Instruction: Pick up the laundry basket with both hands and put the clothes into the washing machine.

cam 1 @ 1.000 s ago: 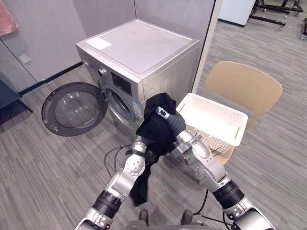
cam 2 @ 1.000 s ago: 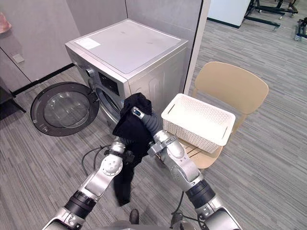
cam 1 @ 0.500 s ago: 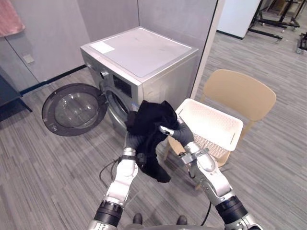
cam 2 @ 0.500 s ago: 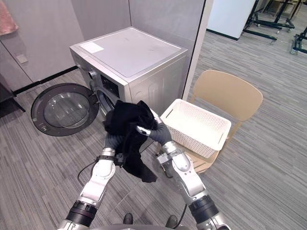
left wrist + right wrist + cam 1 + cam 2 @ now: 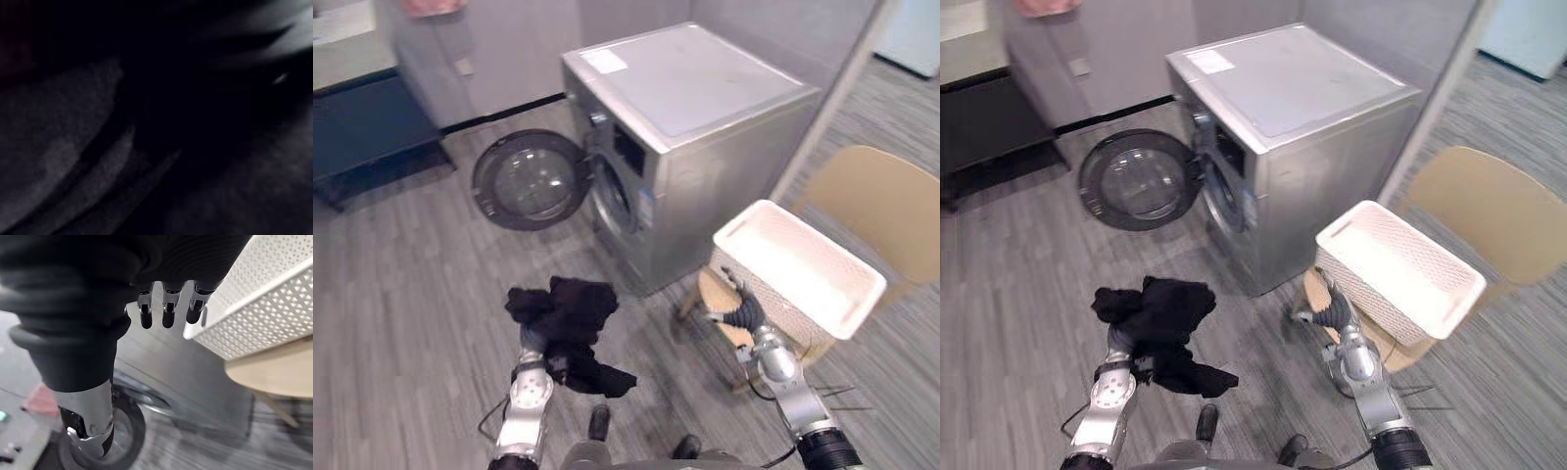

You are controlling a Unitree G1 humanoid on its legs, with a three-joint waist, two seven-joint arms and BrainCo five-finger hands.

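A black garment point(image 5: 570, 313) hangs bunched over my left hand point(image 5: 533, 341), low above the floor in front of the washing machine point(image 5: 705, 108); the hand is shut on it and dark cloth point(image 5: 146, 122) covers its wrist view. The machine's round door point(image 5: 530, 181) stands swung open, baring the drum opening point(image 5: 612, 191). The white perforated laundry basket point(image 5: 781, 299) rests on a tan chair point(image 5: 876, 206) to the right. My right hand point(image 5: 736, 311) is open beside the basket's near corner, its fingers point(image 5: 166, 308) straight and holding nothing.
A dark low cabinet point(image 5: 372, 127) stands at the far left against the wall, with a pink cloth point(image 5: 431, 5) above it. Grey plank floor lies between me and the machine door. A wall corner rises behind the chair.
The garment, held between both hands before, now hangs from my left hand alone, further left. My right hand has opened and drawn back beside the basket. The camera view has shifted.
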